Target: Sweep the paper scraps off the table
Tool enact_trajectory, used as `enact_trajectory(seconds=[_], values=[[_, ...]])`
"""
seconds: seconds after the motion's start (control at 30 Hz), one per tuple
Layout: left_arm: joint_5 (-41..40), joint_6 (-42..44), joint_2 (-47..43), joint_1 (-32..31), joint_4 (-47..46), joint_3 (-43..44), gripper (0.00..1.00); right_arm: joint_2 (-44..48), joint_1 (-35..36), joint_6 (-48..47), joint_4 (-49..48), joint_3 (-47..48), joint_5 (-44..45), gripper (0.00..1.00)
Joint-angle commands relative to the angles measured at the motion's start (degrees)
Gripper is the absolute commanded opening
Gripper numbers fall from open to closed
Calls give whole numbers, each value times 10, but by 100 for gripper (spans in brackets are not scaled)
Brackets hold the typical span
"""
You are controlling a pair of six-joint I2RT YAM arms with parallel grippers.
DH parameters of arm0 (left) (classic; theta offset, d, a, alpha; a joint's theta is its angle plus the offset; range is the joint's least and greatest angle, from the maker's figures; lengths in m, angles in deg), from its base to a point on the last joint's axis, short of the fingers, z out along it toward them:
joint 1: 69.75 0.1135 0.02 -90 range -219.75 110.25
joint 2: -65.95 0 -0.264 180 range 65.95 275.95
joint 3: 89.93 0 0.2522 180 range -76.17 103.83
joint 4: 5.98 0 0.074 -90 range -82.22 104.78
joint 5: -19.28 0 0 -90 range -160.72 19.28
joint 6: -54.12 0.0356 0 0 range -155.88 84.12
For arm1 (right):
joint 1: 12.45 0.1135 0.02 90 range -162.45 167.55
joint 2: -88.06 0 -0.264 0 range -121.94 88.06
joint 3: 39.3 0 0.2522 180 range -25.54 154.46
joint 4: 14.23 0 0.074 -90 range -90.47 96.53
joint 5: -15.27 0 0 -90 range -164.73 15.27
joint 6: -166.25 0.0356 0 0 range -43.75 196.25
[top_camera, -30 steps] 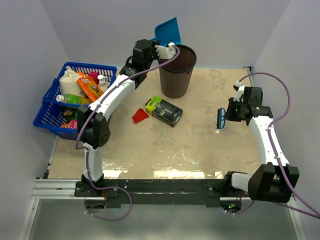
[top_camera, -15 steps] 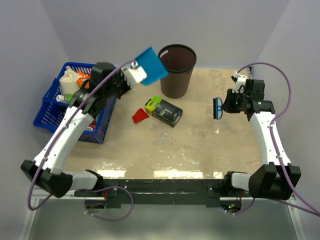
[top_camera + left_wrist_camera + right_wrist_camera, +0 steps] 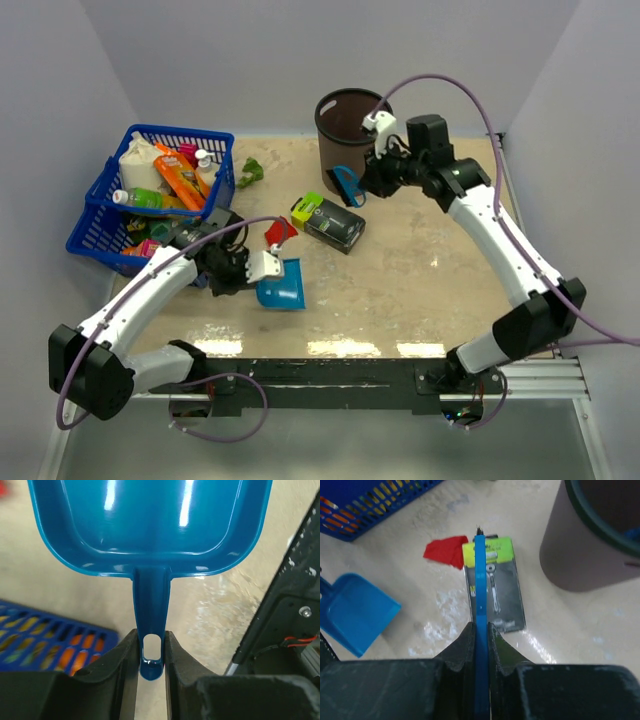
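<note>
- Blue dustpan [image 3: 283, 286]: at the front left of the bench [image 3: 420, 280]; its handle is pinched between the narrow jaws of the left tool [image 3: 151, 642].
- Blue brush [image 3: 480, 575]: clamped edge-on in the right tool [image 3: 481, 630], just beside the brown bin [image 3: 350, 130].
- Red paper scrap [image 3: 281, 232]: on the bench between the dustpan and the black-and-lime box [image 3: 330, 222].
- Green paper scrap [image 3: 250, 172]: on the bench beside the blue basket [image 3: 150, 190].

High overhead view, 2 wrist close-ups, table [image 3: 420, 285] shared
</note>
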Motion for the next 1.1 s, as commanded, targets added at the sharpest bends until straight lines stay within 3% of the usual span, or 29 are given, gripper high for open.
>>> enact_trajectory(seconds=[0.0, 0.23, 0.5, 0.8, 1.07], values=[[14, 22, 2, 0, -10, -77, 0, -74, 39, 5, -46, 95, 0, 0], [-12, 32, -6, 0, -86, -178, 4, -247, 111, 89, -107, 262, 93, 0], [-57, 41, -72, 0, -91, -250, 4, -441, 172, 151, -201, 441, 196, 0], [-71, 25, -93, 0, -65, -236, 3, -550, 171, 167, -459, 444, 222, 0], [-89, 10, -93, 0, -38, -205, 3, -611, 166, 160, -526, 449, 250, 0]])
